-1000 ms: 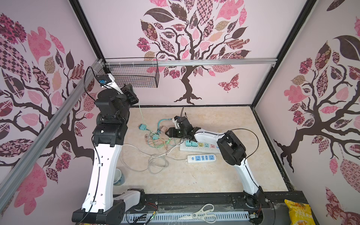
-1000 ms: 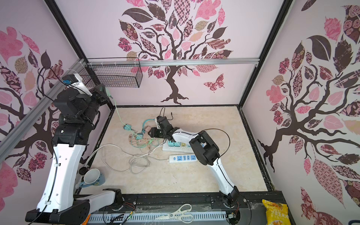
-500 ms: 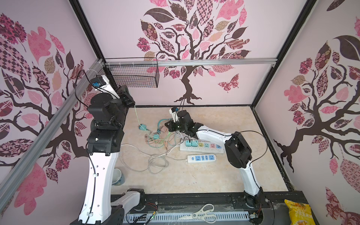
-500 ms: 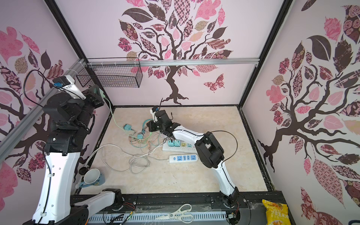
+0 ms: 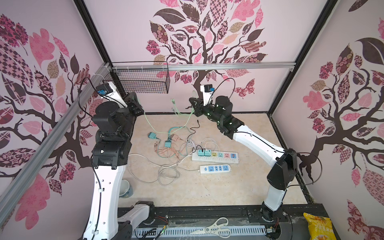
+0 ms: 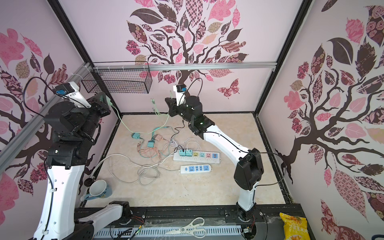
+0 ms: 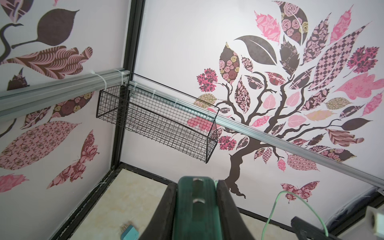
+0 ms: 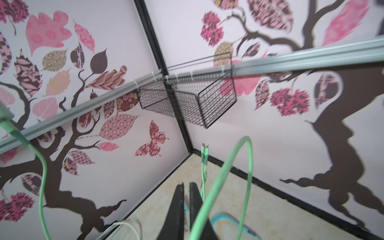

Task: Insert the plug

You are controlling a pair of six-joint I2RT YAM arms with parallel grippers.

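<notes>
A pair of white-handled scissors (image 5: pixel 216 228) lies nearest the front, well in front of the long white power strip with coloured sockets (image 5: pixel 216 159). A blue and white mug (image 6: pixel 99 190) stands far off to the strip's front left. A short white power strip with blue sockets (image 5: pixel 215 168) lies just in front of it.

The long strip lies flat on the tan floor (image 5: pixel 207 191), with its long side running left to right. Two teal plugs (image 5: pixel 203 152) sit in its left end. The sockets to their right look free. A tangle of thin cables (image 5: pixel 170 149) lies just left of it.

The right gripper (image 8: pixel 186 185) is behind the strip, high up, with its fingers together. A light green cable (image 8: pixel 246 145) loops right beside them. It is pinched between them.

The dark green plug (image 7: pixel 196 207) is up in the air, well to the left of the strip and behind it. The left gripper (image 7: pixel 196 184) is clamped on its two sides. The plug's long side runs along the fingers.

So the strip lies down and to the right of the plug. The right arm is nearer the strip, but the left one has the plug. I think the left arm must come down and turn the plug's end to face a free socket.
</notes>
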